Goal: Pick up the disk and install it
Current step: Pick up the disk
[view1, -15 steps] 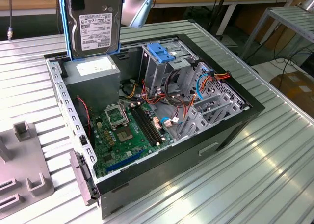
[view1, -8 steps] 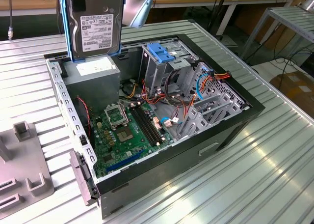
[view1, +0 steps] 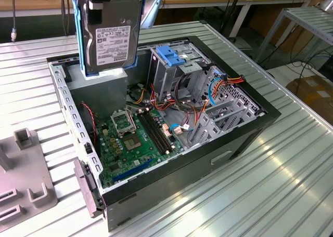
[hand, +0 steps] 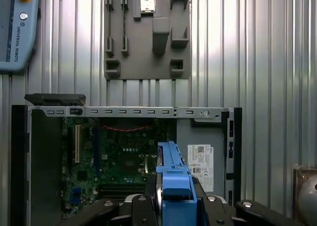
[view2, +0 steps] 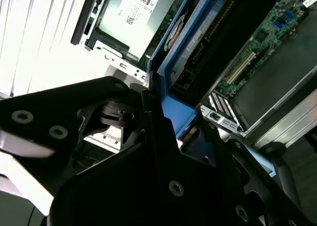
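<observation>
Workshop setting: a ribbed silver aluminium table (view1: 281,185), with wooden benches off in the background. On it lies an open black desktop computer case (view1: 244,143) with its side panel off. Near the front on the exterior view's left there's a flat grey fixture plate (view1: 26,180) with small blocks on it.

The step in hand looks like the carry between pick-up and install. The pick seems done: the black gripper (view1: 99,5) is clamped on the top edge of the disk (view1: 110,37), a flat rectangular grey-metal hard drive with a white printed label and blue plastic side rails. The disk hangs upright with its label facing the exterior camera. It's above the far corner of the case on the exterior view's left, clear of everything below it.

It isn't installed yet. Best guess, seating it calls for getting the disk across to the silver metal drive cage (view1: 174,73), the one with the blue plastic handle piece (view1: 169,55) on top. The rails would need to line up with the slot and stay clear of the wiring. Can't tell whether the bay is free.

Inside the case:
- a green motherboard (view1: 132,138) flat on the floor, towards the near side
- a grey power-supply box (view1: 99,86) in the far corner, right under the disk
- a tangle of red, orange and blue cables (view1: 223,83) beside the cage, on the exterior view's right
</observation>
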Controlling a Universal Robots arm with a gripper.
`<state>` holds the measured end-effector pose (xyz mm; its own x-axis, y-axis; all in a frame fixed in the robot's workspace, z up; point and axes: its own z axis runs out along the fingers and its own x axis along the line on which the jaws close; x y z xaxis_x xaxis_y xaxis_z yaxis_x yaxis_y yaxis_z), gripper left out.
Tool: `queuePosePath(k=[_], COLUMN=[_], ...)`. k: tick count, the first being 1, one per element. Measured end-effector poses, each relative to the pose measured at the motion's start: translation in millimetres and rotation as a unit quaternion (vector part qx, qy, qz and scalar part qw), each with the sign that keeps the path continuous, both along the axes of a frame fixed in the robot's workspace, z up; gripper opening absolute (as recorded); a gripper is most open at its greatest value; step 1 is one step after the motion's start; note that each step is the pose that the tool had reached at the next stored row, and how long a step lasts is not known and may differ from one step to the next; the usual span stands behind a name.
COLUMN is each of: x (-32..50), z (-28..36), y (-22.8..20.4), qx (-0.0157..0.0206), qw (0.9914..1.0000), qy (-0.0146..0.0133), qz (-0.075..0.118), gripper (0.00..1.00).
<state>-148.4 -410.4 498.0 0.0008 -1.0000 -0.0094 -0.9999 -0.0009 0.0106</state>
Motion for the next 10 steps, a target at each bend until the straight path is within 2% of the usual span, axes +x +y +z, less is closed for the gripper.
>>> queuePosePath(k=[4, 8, 10], x=[22.4, 35.8, 36.0], z=[-6.7, -9.9, -9.9], y=[-0.5, -0.6, -0.7], qx=[-0.0017, -0.0019, -0.0019], qw=[1.00000, 1.00000, 1.00000], qy=[-0.0004, -0.0004, -0.0004], qz=[0.000, 0.000, 0.000], gripper=[0.37, 0.37, 0.37])
